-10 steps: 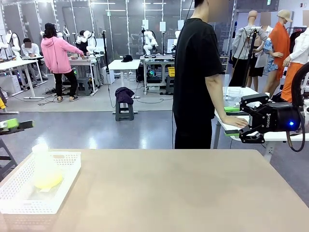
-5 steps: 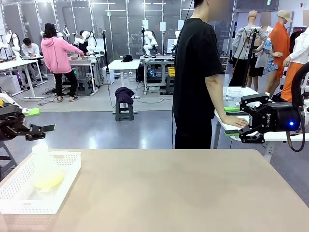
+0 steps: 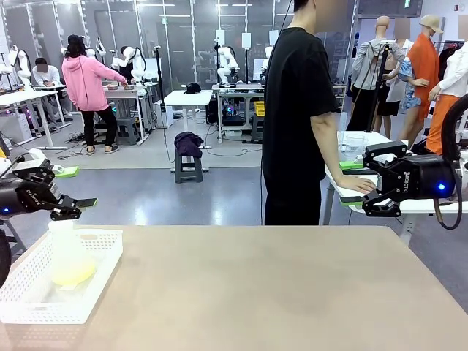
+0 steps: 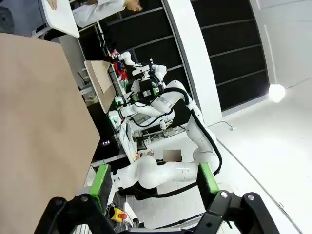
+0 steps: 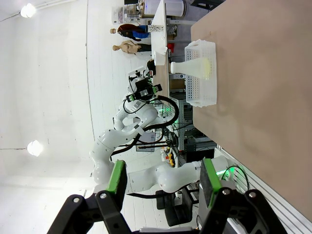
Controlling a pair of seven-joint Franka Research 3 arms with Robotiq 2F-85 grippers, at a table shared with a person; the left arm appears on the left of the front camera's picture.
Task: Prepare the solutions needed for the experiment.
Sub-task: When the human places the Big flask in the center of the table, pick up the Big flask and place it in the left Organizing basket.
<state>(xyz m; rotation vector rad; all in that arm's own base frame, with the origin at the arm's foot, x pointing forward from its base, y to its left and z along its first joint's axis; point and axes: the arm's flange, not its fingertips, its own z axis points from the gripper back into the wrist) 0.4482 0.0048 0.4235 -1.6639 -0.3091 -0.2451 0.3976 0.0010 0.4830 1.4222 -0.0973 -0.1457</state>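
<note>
A frosted conical flask [image 3: 67,252] stands in a white mesh basket [image 3: 29,303] at the table's front left, with the pale yellow solutions [image 3: 73,274] pooled in its bottom. My left gripper [image 3: 72,189] hovers open just above and in front of the flask's neck, touching nothing. Its green-padded fingers [image 4: 101,179] stand apart in the left wrist view, with nothing between them. My right gripper [image 3: 352,183] hangs open and empty above the table's right side. From the right wrist view, the flask [image 5: 192,66] and basket [image 5: 202,95] lie far off beyond the open right gripper [image 5: 163,178].
A person in a black shirt [image 3: 296,110] stands at the far side, one hand [image 3: 358,184] resting on a white side table close to my right gripper. The brown tabletop [image 3: 256,292] stretches bare right of the basket.
My left gripper has come in from the picture's left edge and moved right, to just above the flask. The right gripper, the flask and the person have stayed put.
</note>
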